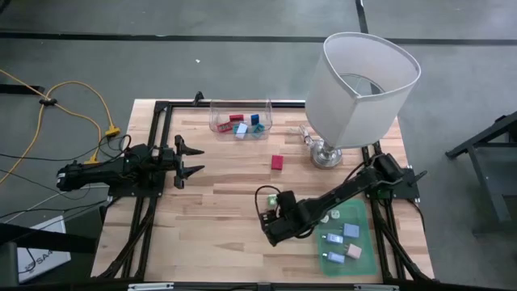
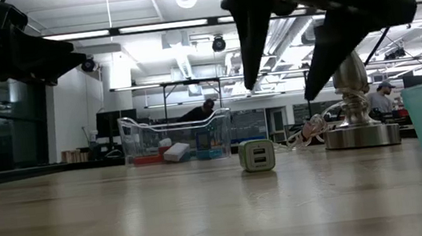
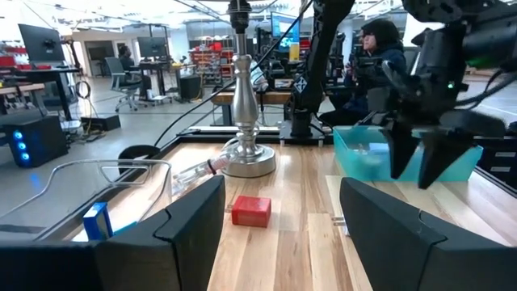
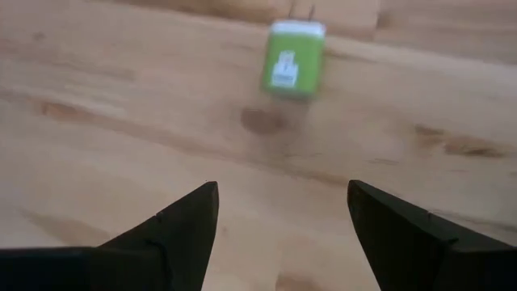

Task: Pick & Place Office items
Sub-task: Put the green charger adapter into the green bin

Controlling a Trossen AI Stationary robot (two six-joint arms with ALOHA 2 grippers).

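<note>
From above, the right gripper (image 1: pixel 269 212) hovers just right of table centre, fingers apart, the green charger block (image 1: pixel 272 196) at its 12 o'clock; a red block (image 1: pixel 277 162) lies farther that way, a clear bin (image 1: pixel 241 123) of small pieces beyond. The left gripper (image 1: pixel 187 160) waits at the table's 9 o'clock edge, fingers apart and empty. At table level, the charger stands on bare wood. The right wrist camera shows it beyond the spread fingers (image 4: pixel 178 230), untouched.
</note>
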